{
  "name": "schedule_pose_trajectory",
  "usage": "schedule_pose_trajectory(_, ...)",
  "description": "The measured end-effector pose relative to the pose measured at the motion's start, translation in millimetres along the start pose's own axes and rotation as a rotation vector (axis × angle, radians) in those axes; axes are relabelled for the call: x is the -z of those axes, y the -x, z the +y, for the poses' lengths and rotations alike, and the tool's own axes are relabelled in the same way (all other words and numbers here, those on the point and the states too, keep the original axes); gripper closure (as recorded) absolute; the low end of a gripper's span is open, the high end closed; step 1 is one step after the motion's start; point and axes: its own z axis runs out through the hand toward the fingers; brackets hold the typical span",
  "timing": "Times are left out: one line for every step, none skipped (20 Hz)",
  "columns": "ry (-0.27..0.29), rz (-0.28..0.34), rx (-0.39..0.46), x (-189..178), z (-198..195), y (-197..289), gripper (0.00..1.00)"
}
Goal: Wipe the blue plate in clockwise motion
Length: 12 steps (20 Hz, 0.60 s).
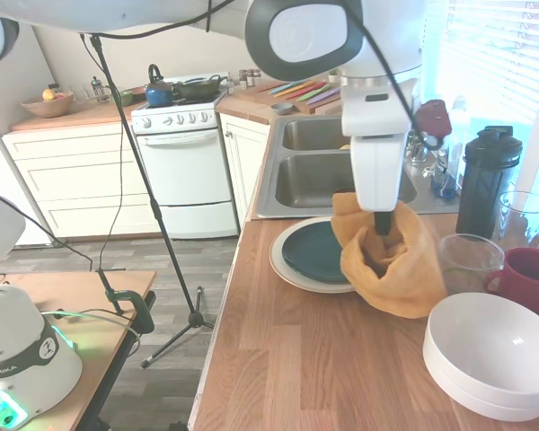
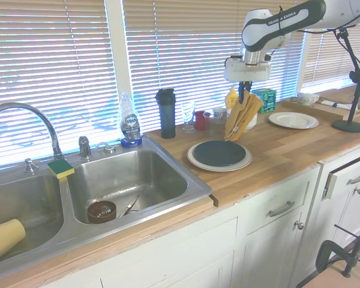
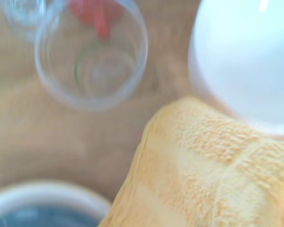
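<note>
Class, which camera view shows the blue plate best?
The second exterior view: the whole blue plate shows, lying on a cream plate. In the first exterior view the yellow cloth hides part of it. The wrist view catches only a blurred edge at the bottom.

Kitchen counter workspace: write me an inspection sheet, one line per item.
Surface: wooden countertop beside a steel double sink.
Job's things: blue plate lies on a larger cream plate; a yellow cloth hangs from the gripper, its lower end at the plate's far edge.
Clutter: stacked white bowls, clear glass, red mug, black shaker bottle, dish soap bottle, green-yellow sponge.
Grippers: gripper shut on the yellow cloth, above the plate's edge.
Cables: nothing seen on the counter.
Surroundings: window blinds behind the sink; white stove with a blue kettle.
</note>
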Motion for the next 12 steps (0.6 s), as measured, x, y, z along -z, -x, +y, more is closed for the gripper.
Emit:
schedule_pose_trajectory(-0.003,0.000,-0.009,4,-2,-6,1.00)
schedule_pose_trajectory(-0.006,-0.001,-0.019,7,-3,-12,1.00)
schedule_pose_trajectory(-0.006,-0.003,-0.029,8,-2,-18,1.00)
schedule_pose_trajectory(-0.004,-0.006,-0.036,6,-1,-22,1.00)
schedule_pose_trajectory(0.001,-0.011,-0.040,3,2,-26,1.00)
schedule_pose_trajectory(0.010,-0.018,-0.042,-2,5,-29,1.00)
schedule_pose_trajectory(0.024,-0.029,-0.042,-11,10,-32,1.00)
schedule_pose_trajectory(0.041,-0.043,-0.044,-22,16,-33,1.00)
schedule_pose_trajectory(0.060,-0.059,-0.046,-35,24,-33,1.00)
schedule_pose_trajectory(0.077,-0.072,-0.047,-48,32,-33,1.00)
schedule_pose_trajectory(0.090,-0.082,-0.048,-58,41,-32,1.00)
schedule_pose_trajectory(0.103,-0.091,-0.051,-67,51,-29,1.00)
